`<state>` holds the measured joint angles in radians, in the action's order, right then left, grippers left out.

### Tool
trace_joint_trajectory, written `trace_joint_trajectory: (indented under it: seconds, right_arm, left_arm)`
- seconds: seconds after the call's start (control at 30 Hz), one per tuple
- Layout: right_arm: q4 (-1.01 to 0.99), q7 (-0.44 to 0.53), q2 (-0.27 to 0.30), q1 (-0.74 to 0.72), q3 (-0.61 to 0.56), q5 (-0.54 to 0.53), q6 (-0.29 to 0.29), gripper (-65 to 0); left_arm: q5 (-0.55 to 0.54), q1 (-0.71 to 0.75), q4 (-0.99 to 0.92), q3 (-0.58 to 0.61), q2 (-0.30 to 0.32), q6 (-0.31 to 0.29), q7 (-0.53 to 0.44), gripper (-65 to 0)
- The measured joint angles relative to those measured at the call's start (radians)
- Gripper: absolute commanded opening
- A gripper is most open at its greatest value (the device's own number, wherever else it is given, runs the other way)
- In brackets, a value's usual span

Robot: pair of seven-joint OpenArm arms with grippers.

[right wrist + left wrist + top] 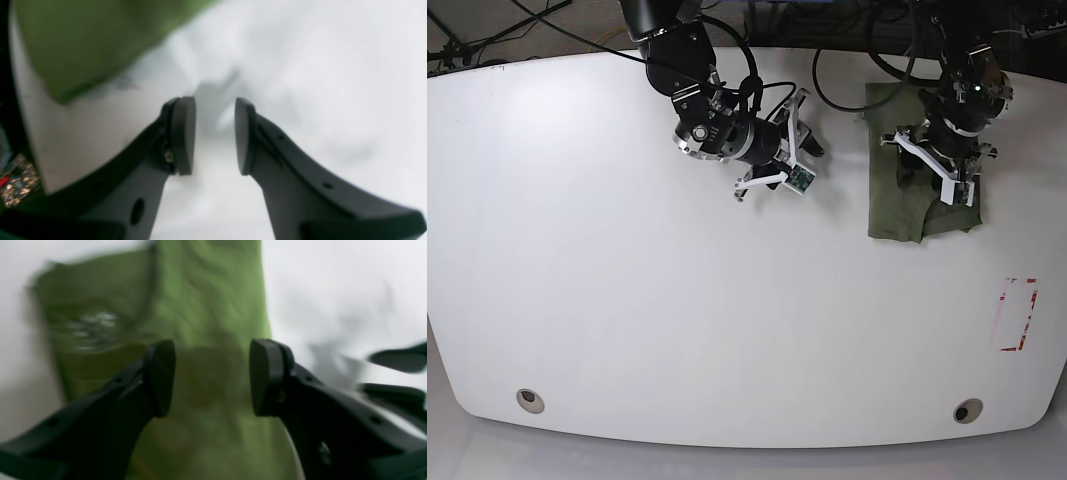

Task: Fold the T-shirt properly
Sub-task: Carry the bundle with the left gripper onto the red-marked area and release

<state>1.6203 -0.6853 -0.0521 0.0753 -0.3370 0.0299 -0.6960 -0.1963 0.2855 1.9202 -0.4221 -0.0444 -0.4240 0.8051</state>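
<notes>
Left claw (211, 376): pads apart with bare air between them, nothing gripped; it hovers directly over the T-shirt (206, 316)
Right claw (215, 135): pads parted by a narrower gap, nothing between them; it hangs over bare worktop (333, 83), with an edge of the green cloth at the upper left of its view
T-shirt position: a compact, roughly rectangular bundle near the worktop's far edge, under the left arm in the base view; the right claw sits just beside it
Step in hand: judging by the tidy shape, folding looks nearly complete; the left claw appears to be preparing to grip
Next move: probably take hold of the shirt with the left claw; check edges lie square; smooth any loose corner
</notes>
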Motion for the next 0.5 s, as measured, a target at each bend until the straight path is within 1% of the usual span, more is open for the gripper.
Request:
trace_joint_trajectory:
  seconds: [0.07, 0.13, 0.23, 0.3, 0.33, 0.37, 0.43, 0.5]
  right_arm:
    - [0.004, 0.0, -0.004, 0.002, 0.023, 0.0, 0.0, -46.3]
    - [0.028, 0.0, -0.01, 0.013, 0.039, -0.004, 0.0, -46.3]
    - [0.061, 0.012, 0.011, 0.023, 0.06, -0.02, -0.002, -46.3]
    - [0.064, 0.001, 0.031, 0.02, 0.077, -0.022, -0.007, -46.3]
    - [0.065, -0.016, 0.04, 0.017, 0.095, 0.0, -0.007, -46.3]
    - [0.072, -0.026, 0.046, 0.014, 0.11, 0.012, 0.013, -46.3]
    - [0.094, -0.034, 0.047, 0.011, 0.124, 0.014, 0.013, -46.3]
    - [0.108, -0.035, 0.042, 0.005, 0.142, -0.011, 0.006, -46.3]
  left_arm:
    - [0.001, 0.028, -0.011, 0.019, 0.004, 0.017, -0.052, -33.1]
    - [0.0, 0.055, -0.029, 0.038, 0.006, 0.04, -0.078, -33.3]
    - [-0.002, 0.08, -0.078, 0.042, 0.003, 0.071, -0.098, -33.2]
    - [-0.002, 0.076, -0.128, 0.044, 0.004, 0.073, -0.117, -33.2]
    - [-0.016, 0.07, -0.158, 0.043, 0.01, 0.073, -0.169, -33.2]
    - [-0.025, 0.065, -0.185, 0.045, 0.027, 0.07, -0.179, -33.2]
    - [-0.045, 0.06, -0.227, 0.049, 0.065, 0.053, -0.219, -33.2]
    - [-0.047, 0.052, -0.274, 0.043, 0.094, 0.058, -0.245, -33.2]
